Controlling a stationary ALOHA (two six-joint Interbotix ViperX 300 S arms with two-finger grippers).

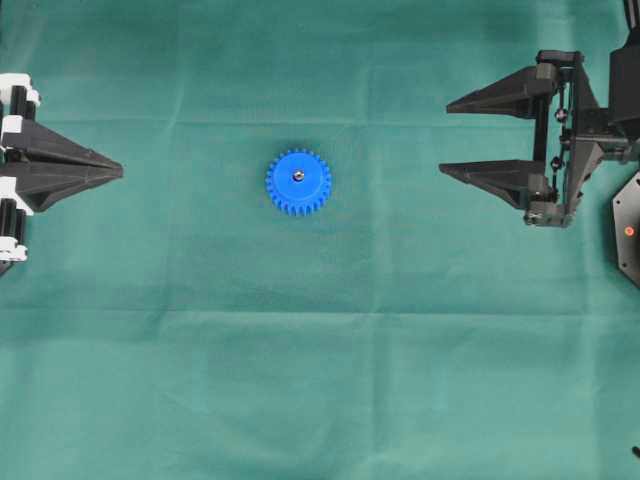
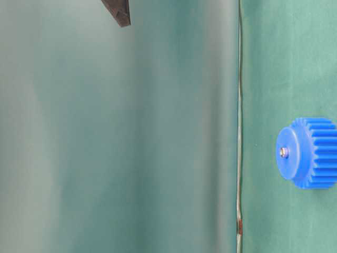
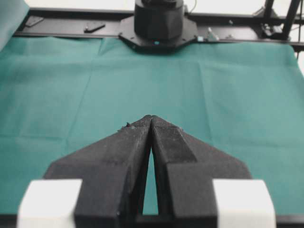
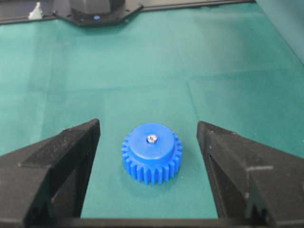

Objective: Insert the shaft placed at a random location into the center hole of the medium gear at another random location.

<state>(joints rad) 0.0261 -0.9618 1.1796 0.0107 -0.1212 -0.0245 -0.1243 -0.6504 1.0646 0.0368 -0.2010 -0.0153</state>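
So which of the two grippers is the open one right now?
The right gripper: its jaws stand wide apart, empty, facing the medium gear. The left gripper has its jaws pressed together to a point.

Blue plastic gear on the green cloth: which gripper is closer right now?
Right. The right gripper is open off the right side of the blue toothed plastic gear, pointing toward it. The left gripper is shut, farther off to the gear's left. Neither touches it.
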